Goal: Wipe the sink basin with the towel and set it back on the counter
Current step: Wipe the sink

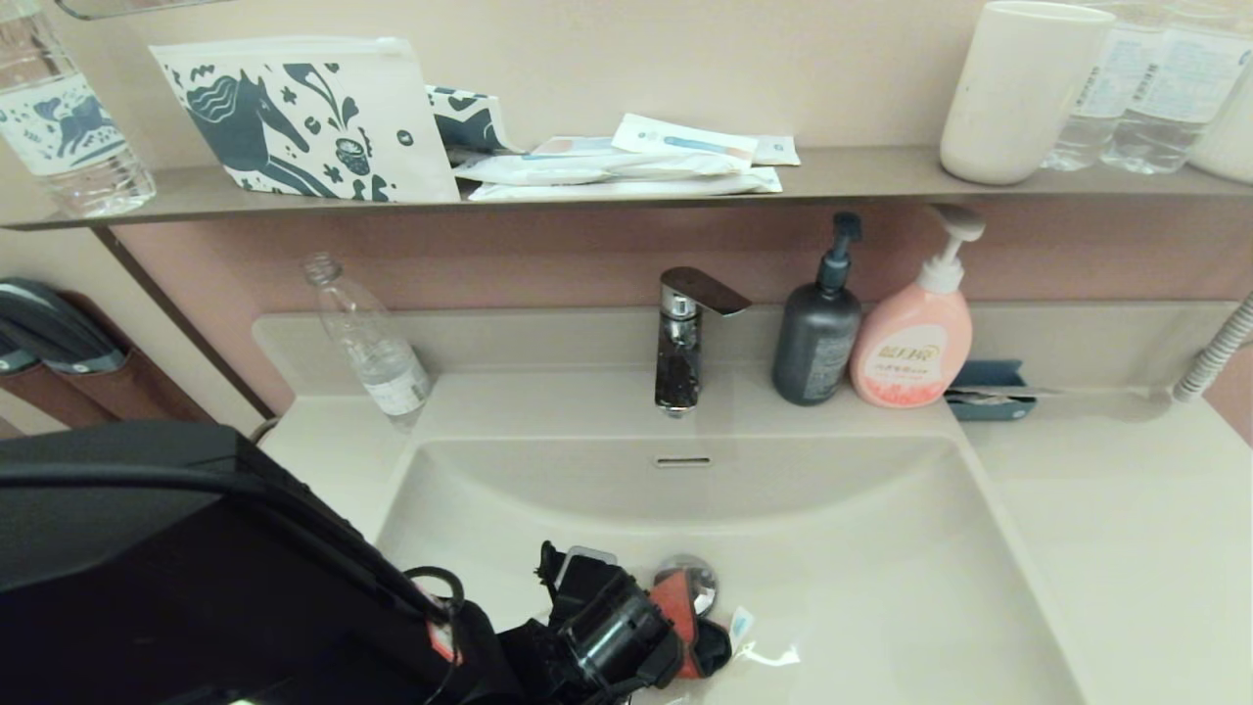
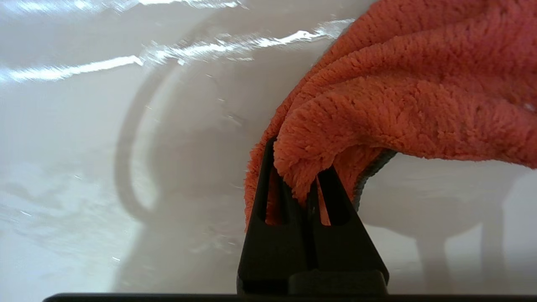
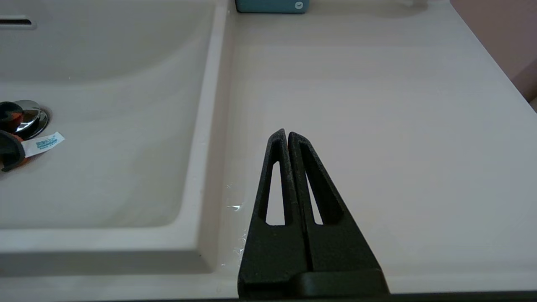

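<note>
My left gripper (image 1: pixel 675 627) reaches down into the cream-white sink basin (image 1: pixel 861 548), shut on the orange-red towel (image 1: pixel 673 599). The left wrist view shows the towel (image 2: pixel 398 96) bunched between the black fingers (image 2: pixel 268 201), its dark grey edge hanging close over the basin floor (image 2: pixel 84 147). The cloth sits right by the chrome drain plug (image 1: pixel 693 578), partly covering it. A white tag trails from the towel (image 3: pixel 10 153) in the right wrist view. My right gripper (image 3: pixel 287 133) hovers shut and empty over the counter (image 3: pixel 377 105), right of the basin.
A chrome faucet (image 1: pixel 680 338), a dark pump bottle (image 1: pixel 817 328), a pink soap bottle (image 1: pixel 915 338) and a blue box (image 1: pixel 989 392) stand along the back ledge. A clear bottle (image 1: pixel 367 343) leans at the back left. The wall shelf (image 1: pixel 861 176) carries a cup and pouches.
</note>
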{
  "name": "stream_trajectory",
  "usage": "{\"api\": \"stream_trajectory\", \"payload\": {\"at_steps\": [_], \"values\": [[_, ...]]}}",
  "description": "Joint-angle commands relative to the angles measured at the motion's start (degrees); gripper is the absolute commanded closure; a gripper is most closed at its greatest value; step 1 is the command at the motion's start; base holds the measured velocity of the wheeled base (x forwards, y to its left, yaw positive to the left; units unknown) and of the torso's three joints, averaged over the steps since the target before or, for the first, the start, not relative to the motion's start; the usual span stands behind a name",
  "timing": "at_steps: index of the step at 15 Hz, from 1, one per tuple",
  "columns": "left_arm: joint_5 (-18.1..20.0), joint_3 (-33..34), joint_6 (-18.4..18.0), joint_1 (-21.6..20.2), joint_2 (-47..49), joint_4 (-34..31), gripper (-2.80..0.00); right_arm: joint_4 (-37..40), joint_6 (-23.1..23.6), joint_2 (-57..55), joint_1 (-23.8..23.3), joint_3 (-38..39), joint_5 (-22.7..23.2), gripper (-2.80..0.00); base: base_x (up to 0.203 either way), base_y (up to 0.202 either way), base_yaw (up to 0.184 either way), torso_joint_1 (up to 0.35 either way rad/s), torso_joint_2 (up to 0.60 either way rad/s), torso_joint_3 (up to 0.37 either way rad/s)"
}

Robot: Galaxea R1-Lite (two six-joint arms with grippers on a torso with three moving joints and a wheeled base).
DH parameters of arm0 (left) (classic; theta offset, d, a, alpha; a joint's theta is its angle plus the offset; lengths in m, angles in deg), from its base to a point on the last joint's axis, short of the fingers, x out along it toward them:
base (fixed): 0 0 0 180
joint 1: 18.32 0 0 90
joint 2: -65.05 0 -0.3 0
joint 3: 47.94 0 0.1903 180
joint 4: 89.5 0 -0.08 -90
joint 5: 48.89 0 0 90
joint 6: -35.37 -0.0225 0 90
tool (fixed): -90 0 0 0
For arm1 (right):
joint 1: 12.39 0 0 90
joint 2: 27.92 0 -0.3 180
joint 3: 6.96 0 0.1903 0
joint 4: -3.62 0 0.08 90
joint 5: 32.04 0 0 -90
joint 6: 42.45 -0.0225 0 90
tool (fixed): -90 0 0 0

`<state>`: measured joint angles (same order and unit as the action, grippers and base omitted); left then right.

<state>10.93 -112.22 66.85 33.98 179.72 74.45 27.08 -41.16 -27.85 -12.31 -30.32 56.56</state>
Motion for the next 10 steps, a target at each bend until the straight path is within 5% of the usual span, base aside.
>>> {"api": "stream_trajectory", "payload": {"at_steps": [1, 7, 10], "values": [[-0.2, 2.4, -2.7, -1.2, -2.9, 2.0, 0.0, 0.0, 0.0, -0.1, 0.0, 0.0, 0.0, 0.0, 0.0, 0.0, 0.0, 0.0, 0.0, 0.0], [3.0, 4.1, -15.4, -7.3, -2.7, 14.2, 0.0, 0.0, 0.0, -0.1, 0.0, 0.0, 0.0, 0.0, 0.0, 0.0, 0.0, 0.0, 0.0, 0.0], [4.0, 4.0, -18.5, -9.7, -0.6, 19.8, 0.0, 0.0, 0.0, -0.1, 0.0, 0.0, 0.0, 0.0, 0.0, 0.0, 0.0, 0.0, 0.0, 0.0]]}}
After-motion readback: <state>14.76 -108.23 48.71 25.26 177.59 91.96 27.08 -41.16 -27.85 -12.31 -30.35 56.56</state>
